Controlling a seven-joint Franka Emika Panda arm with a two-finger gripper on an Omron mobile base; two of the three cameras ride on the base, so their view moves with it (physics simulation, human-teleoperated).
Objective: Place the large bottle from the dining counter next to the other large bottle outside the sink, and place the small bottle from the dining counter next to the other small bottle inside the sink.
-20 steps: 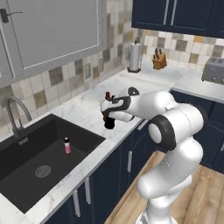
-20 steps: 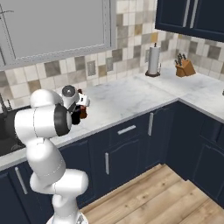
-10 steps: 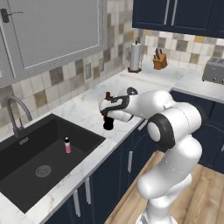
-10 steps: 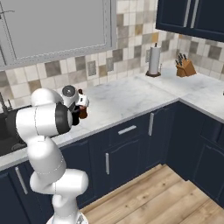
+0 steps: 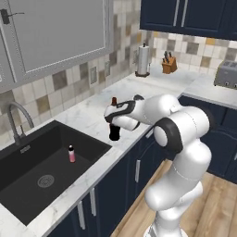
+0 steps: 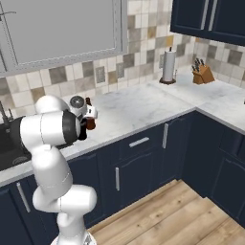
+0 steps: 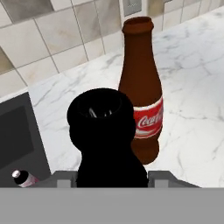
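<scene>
One "Coca-Cola" label (image 7: 148, 120) on the other large bottle (image 7: 141, 83)

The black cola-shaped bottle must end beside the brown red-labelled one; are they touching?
Cannot tell: in the hand view the black bottle overlaps the brown bottle, hiding any gap.

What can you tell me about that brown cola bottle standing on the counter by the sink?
The other large bottle is a curvy reddish-brown cola bottle with a narrow neck, a flared open-looking mouth and a red label band with white script. It looks like smooth glass or plastic. It stands upright on the white marble counter, near the tiled wall and just right of the sink. In the hand view the large bottle, all black, sits close in front of it; whether they touch is unclear.
</scene>
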